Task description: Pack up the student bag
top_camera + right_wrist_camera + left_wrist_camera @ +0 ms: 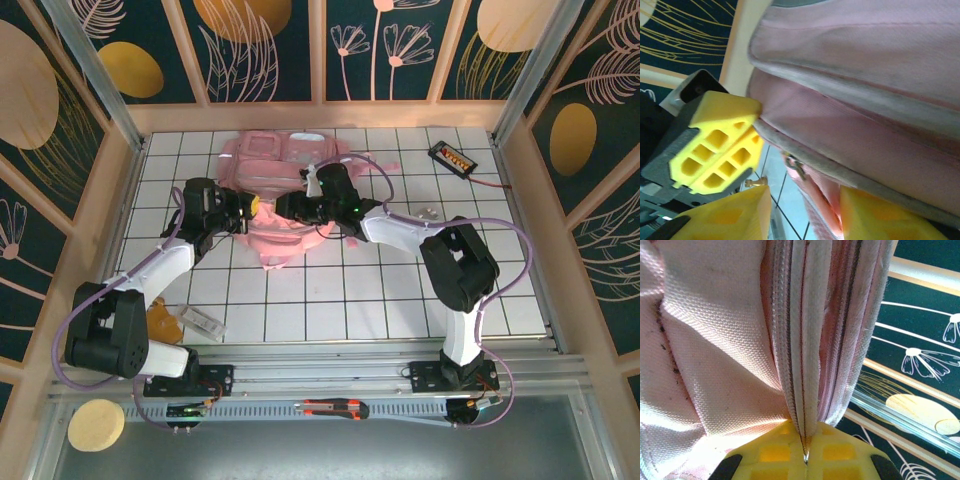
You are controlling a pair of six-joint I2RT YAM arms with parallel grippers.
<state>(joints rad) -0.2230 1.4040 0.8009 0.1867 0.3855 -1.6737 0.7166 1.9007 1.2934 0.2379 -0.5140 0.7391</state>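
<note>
**Opening the bag: one side pinched, the other not yet gripped**

Nearest the arm bases, a box cutter [335, 408] is lying on the front rail, not in use. Further in, both arms are reaching over the table [330, 300] to the middle of the pink bag [280, 160], which is lying at the far centre. The left gripper [805, 452] is pinching the bag's zipper seam w/ its fingers fully together. The right gripper [805, 220] is facing it, just beside. Its jaws are standing apart w/ the bag edge between them and the zipper pull [796, 167] just ahead.

Judging from this, the step in hand is opening the bag, and packing itself is not yet beginning. The next move prob. is asking the right gripper to clamp on the pull or the seam, then draw away while the left is holding. At the far right a small black device [450, 157] is lying, well apart from the bag.
</note>
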